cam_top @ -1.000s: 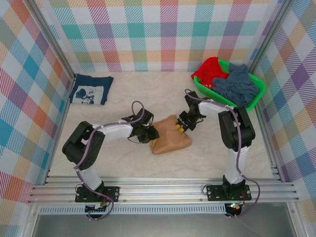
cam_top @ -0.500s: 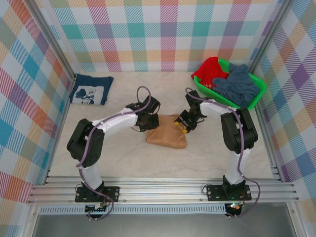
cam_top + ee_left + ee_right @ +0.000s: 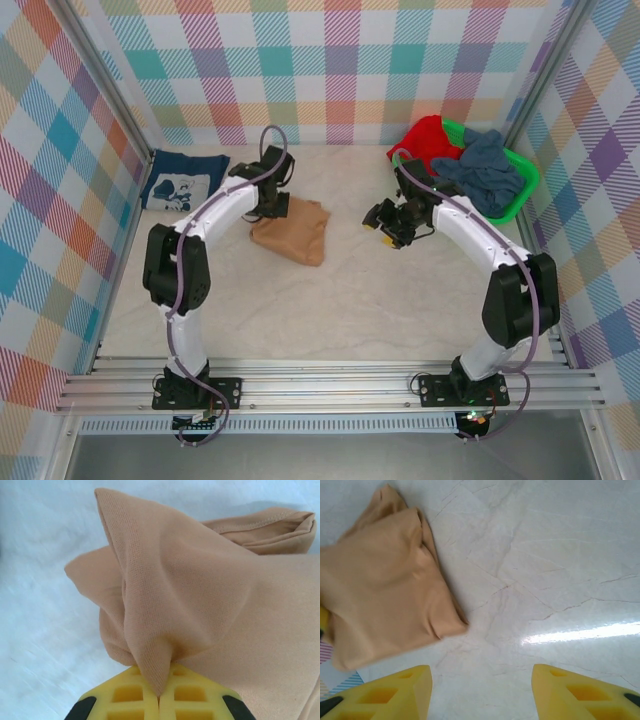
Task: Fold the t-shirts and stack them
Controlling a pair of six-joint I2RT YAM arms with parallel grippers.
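Since a second ago we have dragged the tan shirt (image 3: 297,233) back-left, nearer the navy shirt (image 3: 183,182). Our left hand (image 3: 272,206) is pressed together, pinching the tan shirt's fold. Our right hand (image 3: 386,222) has let go and hangs spread over bare bench (image 3: 340,300), with the tan shirt well to its left.

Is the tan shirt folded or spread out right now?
Folded: the tan shirt lies as a small doubled-over bundle with layered edges showing, one corner pinched in the shut left gripper.
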